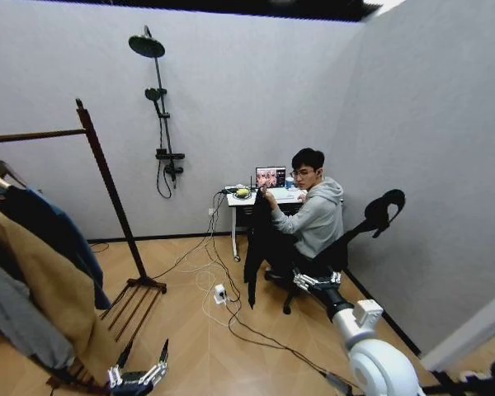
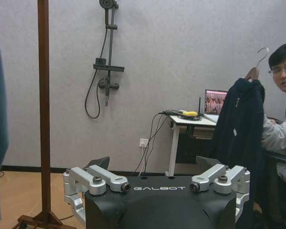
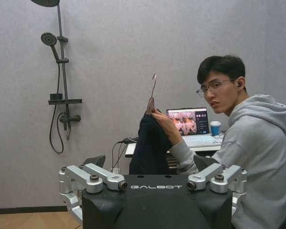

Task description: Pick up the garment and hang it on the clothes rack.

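Note:
A seated person holds up the garment (image 1: 256, 247), a long black coat on a hanger, gripping the hanger neck with one hand (image 3: 159, 117). Its metal hook (image 3: 154, 86) points up. The coat also shows in the left wrist view (image 2: 238, 124) and the right wrist view (image 3: 150, 148). My right gripper (image 1: 302, 278) reaches toward it from below, open and apart from it, nothing between its fingers (image 3: 93, 161). My left gripper (image 1: 140, 371) points forward well above the floor, open and empty. The clothes rack (image 1: 107, 177) stands at the left, its post (image 2: 43, 95) close to the left gripper.
A tan coat (image 1: 49, 289) and a blue jacket (image 1: 54, 231) hang on the rack. A desk with a laptop (image 1: 270, 176) stands behind the person on the office chair (image 1: 371, 219). Cables and a power strip (image 1: 220, 293) lie on the floor. A shower fixture (image 1: 161, 107) is on the back wall.

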Available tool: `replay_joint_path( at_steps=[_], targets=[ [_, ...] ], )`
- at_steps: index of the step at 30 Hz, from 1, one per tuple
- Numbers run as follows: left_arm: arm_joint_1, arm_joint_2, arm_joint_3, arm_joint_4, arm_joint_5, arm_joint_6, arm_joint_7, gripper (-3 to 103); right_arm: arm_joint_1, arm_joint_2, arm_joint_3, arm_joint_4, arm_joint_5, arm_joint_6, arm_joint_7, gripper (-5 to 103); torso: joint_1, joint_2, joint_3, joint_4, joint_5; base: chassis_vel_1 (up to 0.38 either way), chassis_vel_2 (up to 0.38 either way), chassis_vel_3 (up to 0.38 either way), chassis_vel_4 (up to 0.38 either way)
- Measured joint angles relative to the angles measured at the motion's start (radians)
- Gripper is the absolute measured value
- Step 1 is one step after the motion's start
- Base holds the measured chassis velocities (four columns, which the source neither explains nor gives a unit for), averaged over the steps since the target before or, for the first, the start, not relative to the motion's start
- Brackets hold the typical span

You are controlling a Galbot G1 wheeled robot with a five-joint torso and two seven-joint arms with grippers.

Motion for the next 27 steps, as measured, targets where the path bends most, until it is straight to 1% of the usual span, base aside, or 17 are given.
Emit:
replay_joint_path(
  at_steps=[1,2,3,5,7,10,12,13,15,16,18,19,20,21,24,26,27],
  targets=[
    [0.000,0.000,0.000,0.000,0.000,0.000,0.000,100,0.004,-0.005,-0.001,-0.002,0.004,-0.002,0.000,100,0.000,0.000,0.000,-0.0005,-0.0009,-0.334,0.344,0.350,-0.345],
    [0.000,0.000,0.000,0.000,0.000,0.000,0.000,100,0.004,-0.005,-0.001,-0.002,0.004,-0.002,0.000,100,0.000,0.000,0.000,-0.0005,-0.0009,-0.334,0.344,0.350,-0.345],
    [0.000,0.000,0.000,0.000,0.000,0.000,0.000,100,0.010,-0.011,-0.002,-0.005,0.007,-0.004,0.001,100,-0.001,0.001,-0.001,-0.0004,0.0000,-0.358,0.330,0.304,-0.337],
    [0.000,0.000,0.000,0.000,0.000,0.000,0.000,100,0.013,-0.014,-0.003,-0.006,0.009,-0.005,0.002,100,-0.001,0.000,0.000,-0.0002,0.0000,-0.298,0.330,0.304,-0.337],
    [0.000,0.000,0.000,0.000,0.000,0.000,0.000,100,0.022,-0.018,-0.006,-0.009,0.016,-0.010,0.003,100,-0.001,0.000,0.000,-0.0006,-0.0009,-0.344,0.342,0.330,-0.354],
    [0.000,0.000,0.000,0.000,0.000,0.000,0.000,100,0.028,-0.021,-0.008,-0.015,0.017,-0.011,0.004,100,0.000,0.000,0.000,0.0000,0.0000,-0.336,0.350,0.345,-0.344],
    [0.000,0.000,0.000,0.000,0.000,0.000,0.000,100,0.030,-0.022,-0.010,-0.016,0.017,-0.012,0.004,100,0.000,0.000,0.000,0.0000,-0.0001,-0.310,0.333,0.331,-0.325],
    [0.000,0.000,0.000,0.000,0.000,0.000,0.000,100,0.035,-0.026,-0.010,-0.019,0.017,-0.014,0.004,100,0.000,0.000,0.000,-0.0005,-0.0009,-0.358,0.324,0.352,-0.337],
    [0.000,0.000,0.000,0.000,0.000,0.000,0.000,100,0.040,-0.029,-0.012,-0.021,0.020,-0.018,0.004,100,-0.001,0.001,-0.001,-0.0005,-0.0002,-0.356,0.335,0.352,-0.342],
    [0.000,0.000,0.000,0.000,0.000,0.000,0.000,100,0.051,-0.038,-0.014,-0.026,0.027,-0.023,0.005,100,0.000,0.000,0.000,0.0000,0.0001,-0.353,0.327,0.322,-0.348],
    [0.000,0.000,0.000,0.000,0.000,0.000,0.000,100,0.083,-0.061,-0.017,-0.039,0.037,-0.033,0.005,100,0.000,0.000,0.000,-0.0007,-0.0007,-0.302,0.306,0.316,-0.283],
    [0.000,0.000,0.000,0.000,0.000,0.000,0.000,100,0.083,-0.061,-0.017,-0.039,0.037,-0.033,0.005,100,0.000,0.000,0.000,-0.0007,-0.0007,-0.295,0.284,0.316,-0.283],
    [0.000,0.000,0.000,0.000,0.000,0.000,0.000,100,0.112,-0.076,-0.018,-0.048,0.045,-0.041,0.006,100,0.000,0.000,0.000,-0.0003,-0.0003,-0.295,0.274,0.250,-0.283],
    [0.000,0.000,0.000,0.000,0.000,0.000,0.000,100,0.135,-0.091,-0.020,-0.059,0.055,-0.048,0.006,100,0.000,0.000,0.000,-0.0003,0.0001,-0.201,0.274,0.250,-0.211],
    [0.000,0.000,0.000,0.000,0.000,0.000,0.000,100,0.195,-0.125,-0.027,-0.097,0.074,-0.053,0.004,100,0.001,0.000,0.000,0.0004,-0.0003,-0.167,0.138,0.099,-0.149],
    [0.000,0.000,0.000,0.000,0.000,0.000,0.000,100,0.218,-0.137,-0.030,-0.117,0.081,-0.053,-0.003,100,0.001,0.000,0.000,0.0001,-0.0003,-0.066,0.094,-0.013,-0.018],
    [0.000,0.000,0.000,0.000,0.000,0.000,0.000,100,0.253,-0.155,-0.036,-0.153,0.090,-0.049,-0.023,100,0.000,0.000,0.000,-0.0002,-0.0002,-0.008,0.014,0.055,-0.018]
  ],
)
